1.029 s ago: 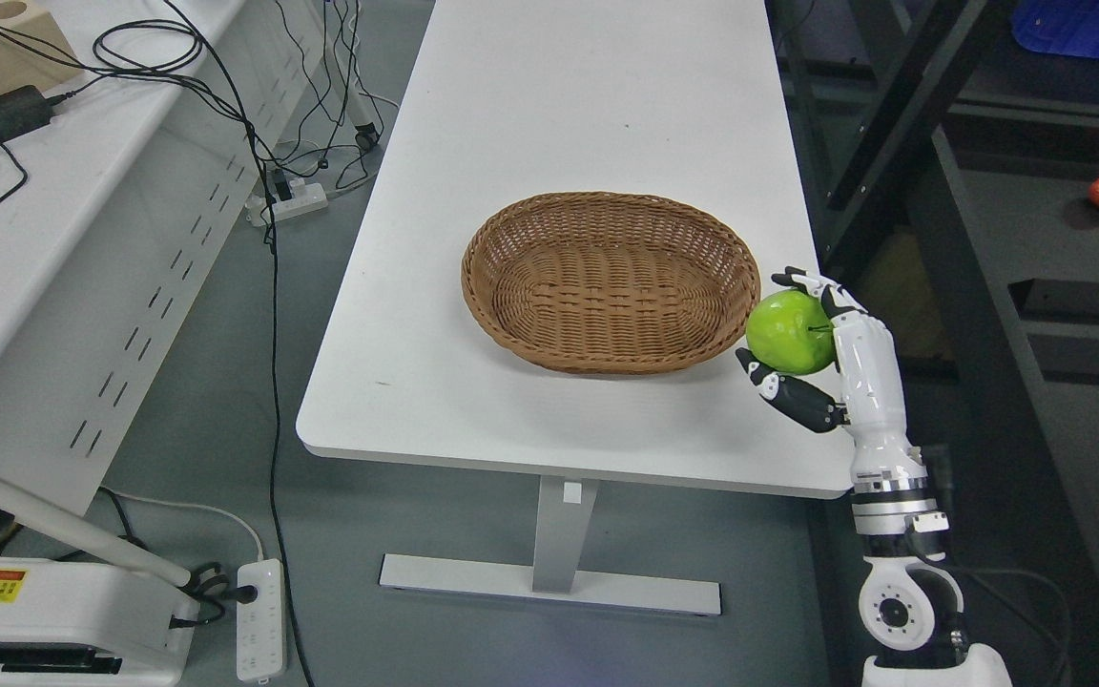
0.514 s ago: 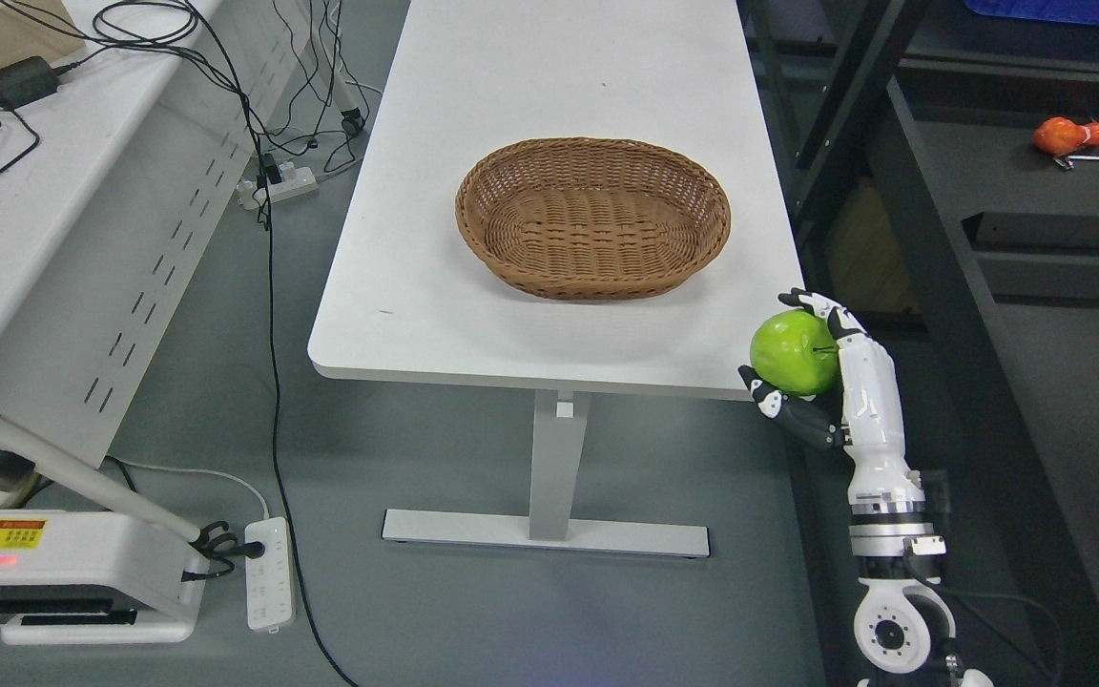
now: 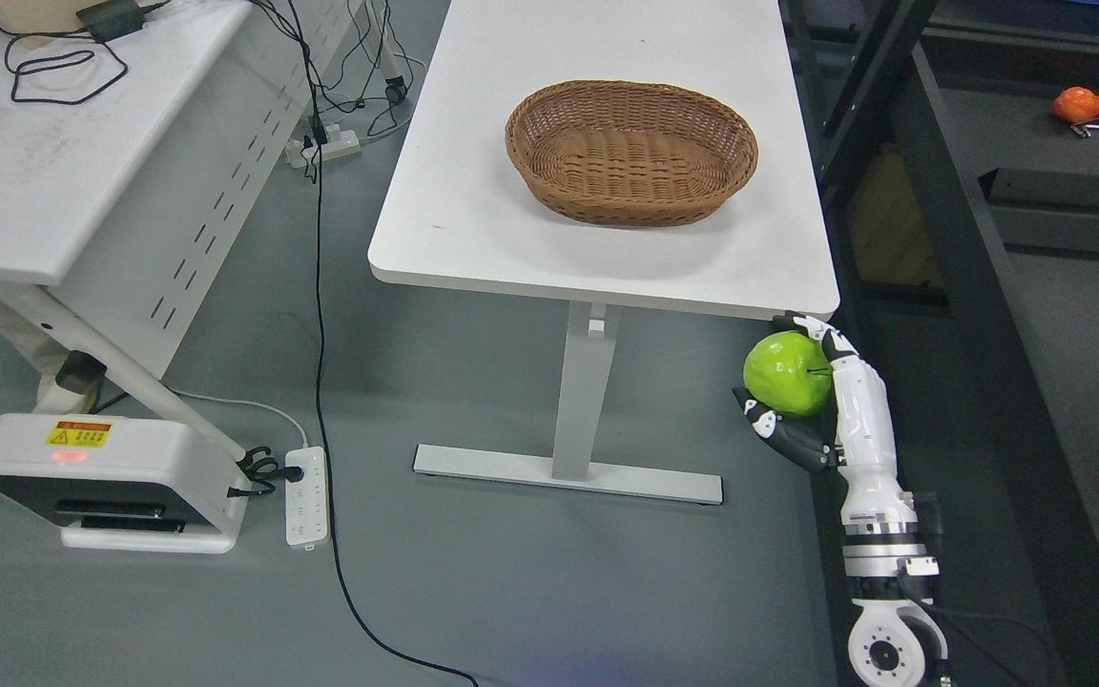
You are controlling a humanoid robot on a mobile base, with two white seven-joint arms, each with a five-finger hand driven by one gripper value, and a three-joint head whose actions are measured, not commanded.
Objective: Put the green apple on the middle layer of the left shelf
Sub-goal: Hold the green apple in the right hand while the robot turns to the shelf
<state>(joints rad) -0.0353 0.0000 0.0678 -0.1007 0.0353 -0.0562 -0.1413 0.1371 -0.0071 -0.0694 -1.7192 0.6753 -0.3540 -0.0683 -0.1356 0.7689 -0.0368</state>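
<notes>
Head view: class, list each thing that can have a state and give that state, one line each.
green apple: held in the air, below the table edge
right hand: shut on the apple
wicker basket: upright on the white table, empty
power strip: on the floor, one plug in

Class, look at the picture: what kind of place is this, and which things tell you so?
Probably a robotics lab or workshop: loose cables running to a power strip on the grey floor, plain white tables, and dark metal shelving.
</notes>
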